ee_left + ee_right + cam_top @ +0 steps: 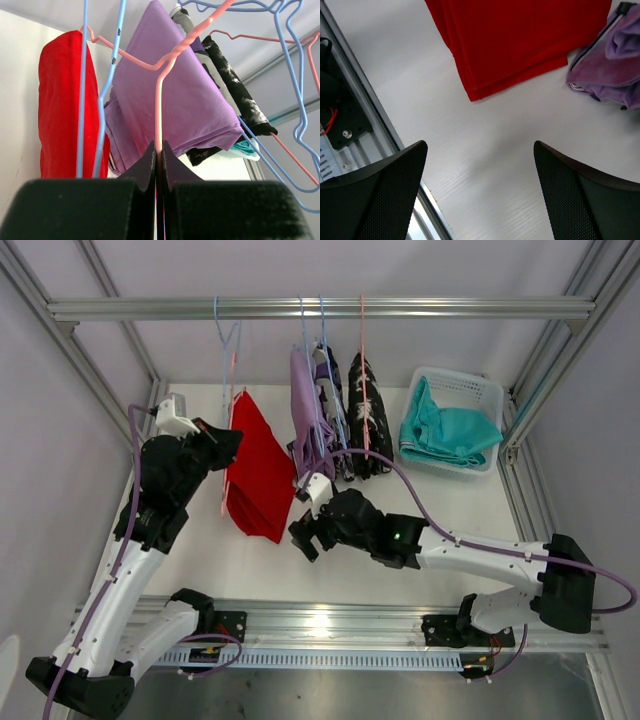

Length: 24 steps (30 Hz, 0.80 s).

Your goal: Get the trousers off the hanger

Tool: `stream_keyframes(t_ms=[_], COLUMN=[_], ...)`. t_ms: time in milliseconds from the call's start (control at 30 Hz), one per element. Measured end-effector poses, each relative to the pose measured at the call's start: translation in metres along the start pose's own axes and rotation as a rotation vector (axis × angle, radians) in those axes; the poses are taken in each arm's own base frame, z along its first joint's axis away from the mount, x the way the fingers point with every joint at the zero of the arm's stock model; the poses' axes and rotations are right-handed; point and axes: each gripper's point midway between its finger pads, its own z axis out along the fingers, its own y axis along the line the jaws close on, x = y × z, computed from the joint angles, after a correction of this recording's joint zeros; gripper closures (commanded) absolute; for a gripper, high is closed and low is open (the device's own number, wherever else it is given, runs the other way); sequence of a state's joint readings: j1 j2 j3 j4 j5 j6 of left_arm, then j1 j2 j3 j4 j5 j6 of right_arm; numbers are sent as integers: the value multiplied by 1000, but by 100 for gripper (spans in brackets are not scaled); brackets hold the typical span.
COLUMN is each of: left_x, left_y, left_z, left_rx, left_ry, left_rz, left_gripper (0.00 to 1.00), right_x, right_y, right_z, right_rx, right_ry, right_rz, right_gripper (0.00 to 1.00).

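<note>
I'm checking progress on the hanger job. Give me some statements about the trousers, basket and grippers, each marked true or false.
1. The teal trousers lie in the white basket. True.
2. The left gripper is open. False: it is shut on the pink hanger.
3. The right gripper holds the red trousers. False: it is open and grips nothing.
4. The lilac trousers hang below the rail. True.

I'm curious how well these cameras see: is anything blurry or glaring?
Top external view: sharp, with a glare spot on the near metal rail. Left wrist view: the close black fingers look blurred, the lilac trousers crisp. Right wrist view: evenly lit.
</note>
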<state>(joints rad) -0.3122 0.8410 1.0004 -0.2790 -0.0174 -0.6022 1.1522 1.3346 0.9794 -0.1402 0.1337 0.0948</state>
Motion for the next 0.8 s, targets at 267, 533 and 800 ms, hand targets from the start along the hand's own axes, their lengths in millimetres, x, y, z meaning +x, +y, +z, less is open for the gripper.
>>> stream_keyframes(t_ms=[267, 533, 800], left_x=[1, 0, 0], left_y=[8, 9, 9], left_z=[-1, -1, -1], left_rx=[-38, -46, -48], left_ry=[-3, -7, -7], left_rz=[0, -8, -8], left_gripper=[100, 100, 100], right_x=[-44, -93, -119], right_y=[2, 5, 4], right_z=[36, 78, 92], right_rx=[68, 118, 146], right_ry=[-89, -172, -235], right_rz=[-21, -37, -31], right_gripper=[9, 12, 13])
